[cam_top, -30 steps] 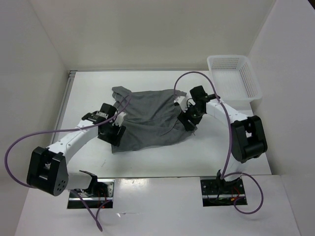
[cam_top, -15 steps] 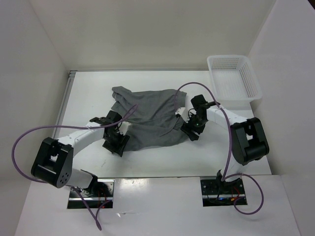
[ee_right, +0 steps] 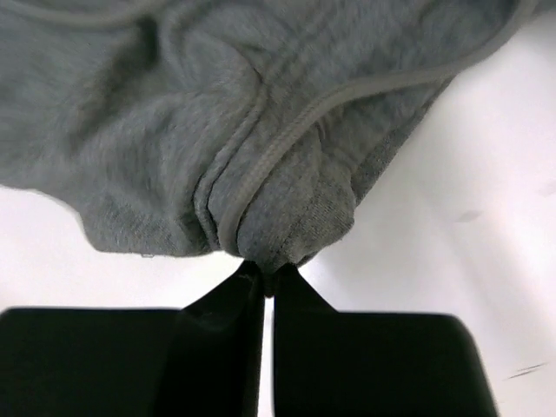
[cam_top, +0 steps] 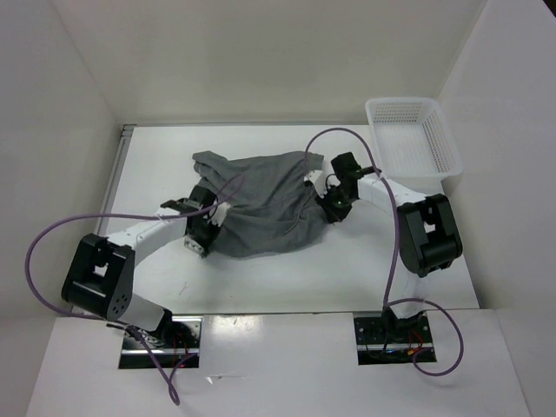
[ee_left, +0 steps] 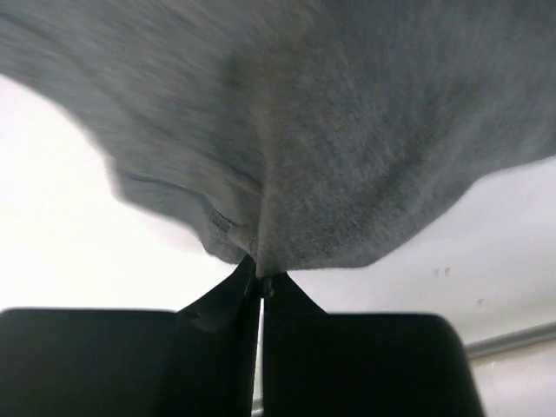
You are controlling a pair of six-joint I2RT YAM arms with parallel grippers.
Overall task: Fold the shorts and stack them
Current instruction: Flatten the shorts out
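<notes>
Shorts (cam_top: 261,204) pinched at opposite edges by left tool (ee_left: 259,287) and right tool (ee_right: 268,280).

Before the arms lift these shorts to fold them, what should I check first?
1. Grip of left tool on the shorts: ok, shut on an edge.
2. Grip of right tool: ok, shut on a seamed edge.
3. Cloth lying flat: not ok, bunched between the tools.
4. Both grips on matching corners: cannot tell.
5. The basket apart from the cloth: ok, it sits at the far right corner of the table.
</notes>
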